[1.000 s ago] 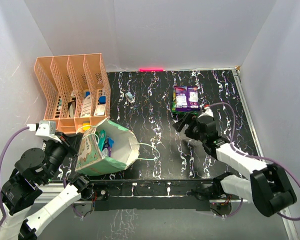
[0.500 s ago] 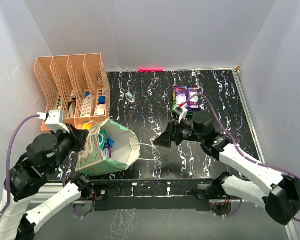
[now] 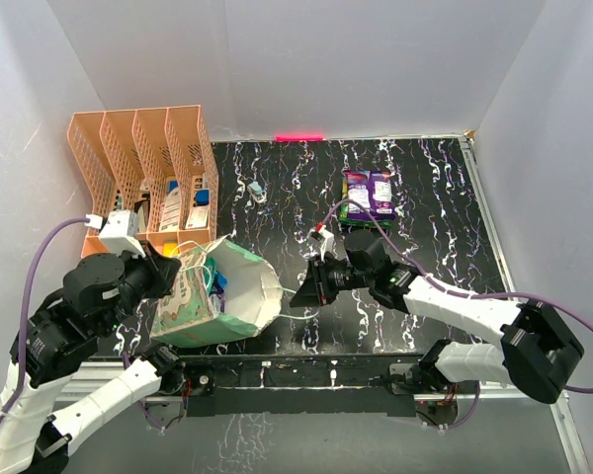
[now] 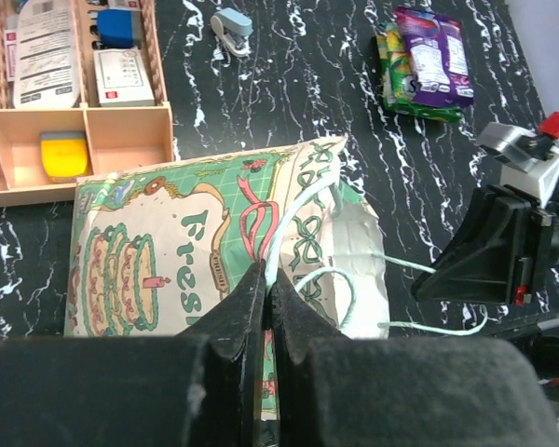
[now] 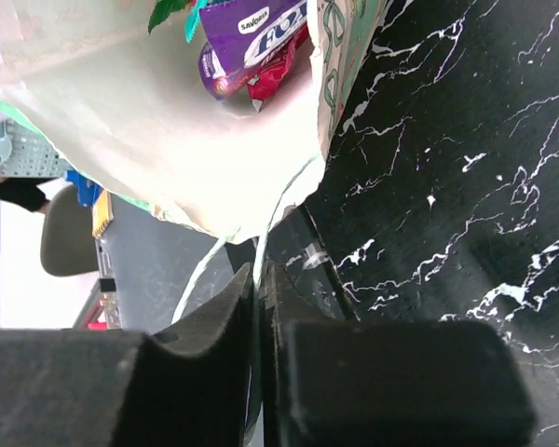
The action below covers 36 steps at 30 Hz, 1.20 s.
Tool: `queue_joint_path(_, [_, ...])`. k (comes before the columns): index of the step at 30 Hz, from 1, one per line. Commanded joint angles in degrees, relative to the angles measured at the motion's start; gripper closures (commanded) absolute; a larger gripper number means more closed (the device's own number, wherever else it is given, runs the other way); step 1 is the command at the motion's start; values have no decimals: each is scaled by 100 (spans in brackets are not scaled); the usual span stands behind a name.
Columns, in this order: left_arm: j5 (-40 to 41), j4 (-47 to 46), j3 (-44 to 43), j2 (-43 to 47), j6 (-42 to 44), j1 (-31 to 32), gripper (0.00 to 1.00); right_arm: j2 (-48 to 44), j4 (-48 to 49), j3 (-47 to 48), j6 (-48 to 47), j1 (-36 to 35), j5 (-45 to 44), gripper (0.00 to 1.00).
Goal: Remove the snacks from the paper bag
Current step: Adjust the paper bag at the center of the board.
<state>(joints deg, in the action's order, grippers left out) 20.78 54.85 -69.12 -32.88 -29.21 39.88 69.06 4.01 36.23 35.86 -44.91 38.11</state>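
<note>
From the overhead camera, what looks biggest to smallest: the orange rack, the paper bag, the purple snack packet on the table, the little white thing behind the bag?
1. the orange file rack
2. the paper bag, somewhat smaller
3. the purple snack packet
4. the small white object, by far the smallest

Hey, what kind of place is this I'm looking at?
Probably a robot test cell: plain white walls box in a black marbled table, two arms are bolted at its near edge, with a paper bag and file rack as props.
</note>
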Motion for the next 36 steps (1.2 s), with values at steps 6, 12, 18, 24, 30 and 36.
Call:
queue_joint_path(6, [-1470,-2001,77,-791,-279,20,100,-975,725,-258,-243,-1599,-991,93])
queue_joint_path(12, [-1933,-2491,-195,-1521,-345,20,100,-823,1721,-447,75,-2800,-2595,93])
queue_joint_path(18, [-1515,-1739,-190,-1007,-224,20,100,196,2380,-75,191,-3405,-3056,92])
queue_joint_path(24, [-978,-882,-257,-196,-21,20,100,686,870,906,-134,-3577,-3600,81])
queue_joint_path(30, [-777,-637,-106,209,-8,20,100,35,-2164,1371,-82,-3456,-5359,66])
queue_joint_path(36, [-360,-360,-300,270,147,20,100,-566,-3796,1914,-1229,-3411,-6229,29])
